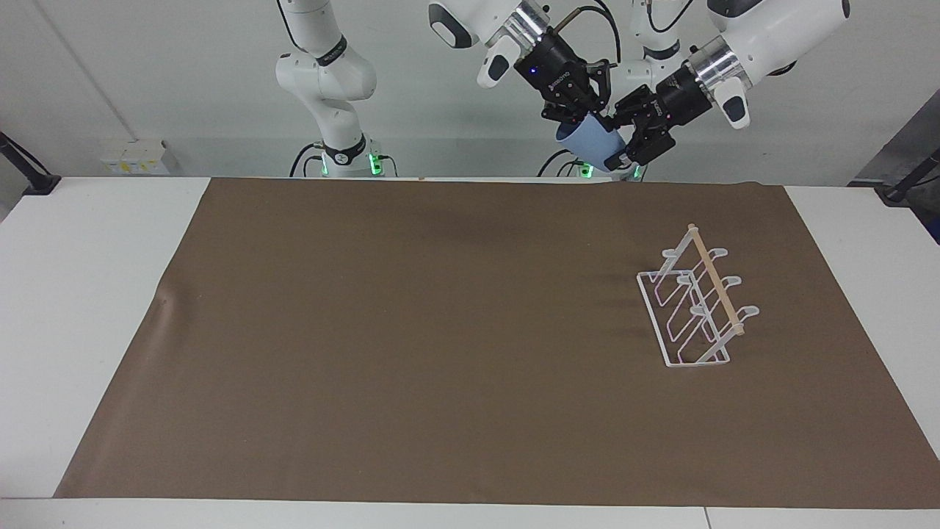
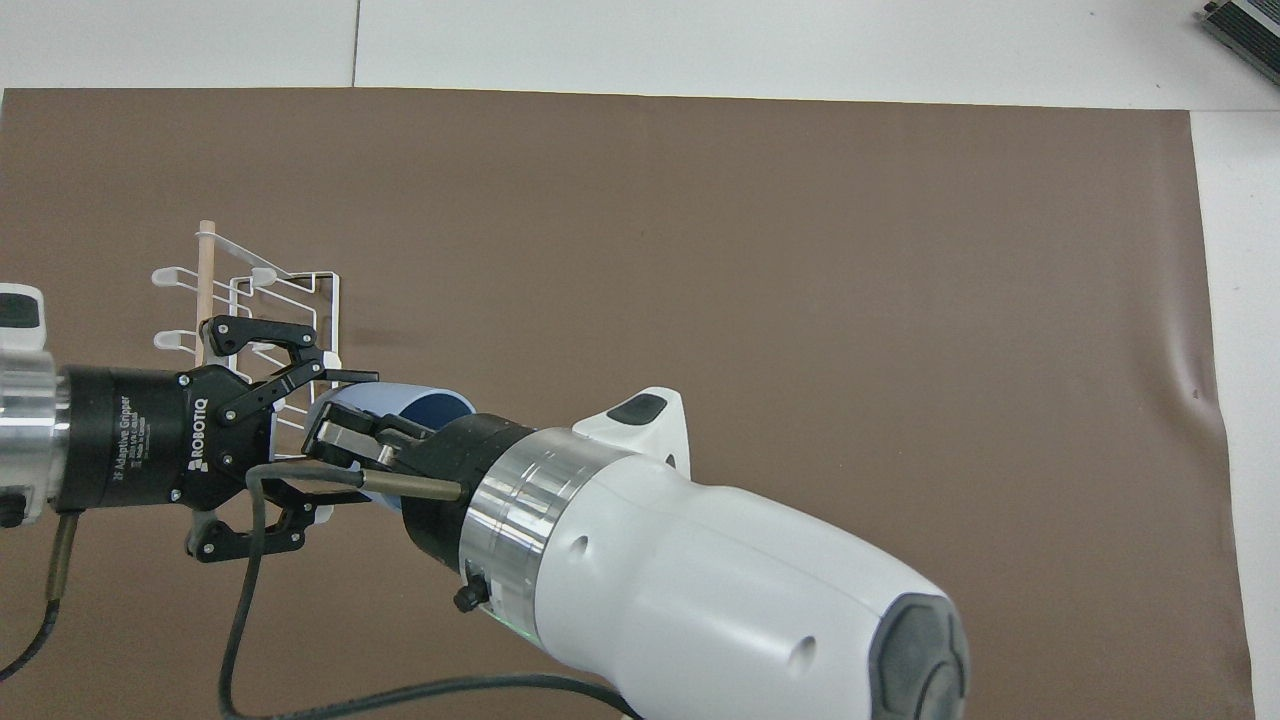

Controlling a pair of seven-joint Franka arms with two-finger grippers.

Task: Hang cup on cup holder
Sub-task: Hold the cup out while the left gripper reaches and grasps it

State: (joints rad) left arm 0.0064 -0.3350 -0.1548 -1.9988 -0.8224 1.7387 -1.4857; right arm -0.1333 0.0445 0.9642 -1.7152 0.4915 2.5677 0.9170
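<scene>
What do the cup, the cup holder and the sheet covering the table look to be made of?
Cup: probably plastic, light blue, matte, with no bright highlights on its smooth wall.
Cup holder: thin white wire, likely coated metal, bent into loops; the pale rod along its top looks like bare wood.
Sheet: brown and dull, paper or thin fabric by the look; a crease near one edge suggests it is flexible.

"ROBOTIQ" is showing in white on the left gripper (image 2: 335, 440)'s black body, with "2F Adaptive Gripper" running beside it.
</scene>
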